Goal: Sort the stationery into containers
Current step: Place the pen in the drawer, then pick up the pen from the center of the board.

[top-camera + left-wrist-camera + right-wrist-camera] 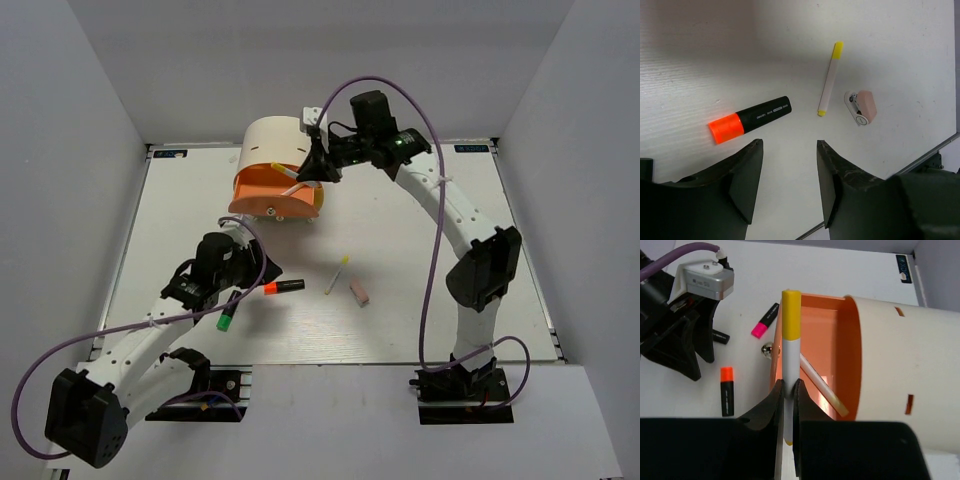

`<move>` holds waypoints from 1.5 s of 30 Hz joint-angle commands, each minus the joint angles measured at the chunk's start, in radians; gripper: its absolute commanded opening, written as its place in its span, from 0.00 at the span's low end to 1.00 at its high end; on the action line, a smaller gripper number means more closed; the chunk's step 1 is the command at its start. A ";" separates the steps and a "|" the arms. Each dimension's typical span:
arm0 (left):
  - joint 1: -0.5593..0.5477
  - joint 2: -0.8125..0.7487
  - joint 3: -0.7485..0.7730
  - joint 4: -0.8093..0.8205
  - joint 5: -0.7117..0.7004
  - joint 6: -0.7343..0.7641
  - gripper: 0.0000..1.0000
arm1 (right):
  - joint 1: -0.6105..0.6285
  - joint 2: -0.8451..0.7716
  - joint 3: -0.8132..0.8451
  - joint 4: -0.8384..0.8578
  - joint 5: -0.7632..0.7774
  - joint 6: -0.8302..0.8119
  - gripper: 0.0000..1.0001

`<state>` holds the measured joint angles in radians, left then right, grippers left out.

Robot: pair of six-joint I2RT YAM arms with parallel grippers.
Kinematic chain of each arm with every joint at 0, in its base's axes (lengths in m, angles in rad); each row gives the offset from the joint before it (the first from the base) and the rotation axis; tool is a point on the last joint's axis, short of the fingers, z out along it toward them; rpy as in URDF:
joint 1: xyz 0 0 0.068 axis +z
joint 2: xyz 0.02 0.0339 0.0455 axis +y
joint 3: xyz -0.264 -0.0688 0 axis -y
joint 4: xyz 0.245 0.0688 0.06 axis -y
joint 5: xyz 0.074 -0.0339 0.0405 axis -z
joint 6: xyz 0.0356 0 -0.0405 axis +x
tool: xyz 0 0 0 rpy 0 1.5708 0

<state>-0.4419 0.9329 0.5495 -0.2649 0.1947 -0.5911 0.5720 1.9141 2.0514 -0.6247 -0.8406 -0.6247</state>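
1. Your right claw (788,390) is clenched low on a white stick (790,330), whose yellow tip points out over the rim of the open orange drawer (840,325).
2. A second stick (822,387) lies slanted inside that drawer, which juts from the cream cabinet (905,355).
3. To finish this drop well, carry the held stick on until its whole length hangs above the drawer floor. Lower it before you let go, so it cannot tip back over the rim.
4. Your left claw (790,145) hangs released and empty above the table (715,50), just short of the orange-red highlighter (750,120). A loose stick (829,80) and the pink stapler (865,106) lie beyond.
5. The pink highlighter (765,320) lies near the drawer's knob (768,350), and the green highlighter (226,320) lies beside the left arm.
6. White print runs along the orange-red highlighter's black barrel, too small to read.
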 commanded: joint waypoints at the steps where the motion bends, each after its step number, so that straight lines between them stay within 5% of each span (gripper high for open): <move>1: -0.004 -0.049 -0.005 -0.014 0.003 -0.010 0.57 | 0.022 0.023 0.012 0.166 -0.061 0.172 0.00; 8: -0.004 -0.071 -0.005 -0.025 0.003 -0.010 0.57 | 0.032 0.075 -0.002 0.292 -0.031 0.295 0.00; 11: -0.004 -0.059 0.006 -0.014 0.023 -0.010 0.57 | 0.032 0.097 0.001 0.304 -0.032 0.310 0.10; 12: -0.004 -0.048 0.006 -0.014 0.035 -0.010 0.57 | 0.035 0.100 -0.003 0.306 -0.034 0.313 0.23; 14: -0.004 -0.048 0.018 -0.014 0.046 0.001 0.57 | 0.032 0.108 -0.008 0.307 -0.034 0.316 0.32; 23: -0.004 -0.011 0.055 0.009 0.084 0.031 0.55 | 0.031 0.100 -0.005 0.307 -0.028 0.315 0.41; 27: -0.029 0.013 0.073 0.018 0.103 0.066 0.50 | 0.013 0.045 -0.019 0.293 -0.006 0.301 0.33; 31: -0.061 0.055 0.084 0.027 0.103 0.091 0.40 | -0.030 -0.071 -0.146 0.257 0.038 0.252 0.07; 37: -0.090 0.046 0.084 0.056 0.075 0.100 0.23 | -0.150 -0.256 -0.396 0.198 0.077 0.197 0.00; 41: -0.109 -0.006 0.107 0.056 -0.072 0.100 0.30 | -0.159 -0.349 -0.565 -0.033 0.097 -0.233 0.35; 45: -0.109 -0.052 0.147 0.056 -0.204 0.132 0.45 | -0.146 -0.411 -0.814 -0.096 0.193 -0.495 0.53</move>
<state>-0.5476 0.9287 0.6258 -0.2394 0.1188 -0.4885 0.4076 1.5127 1.3464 -0.5915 -0.7143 -0.8249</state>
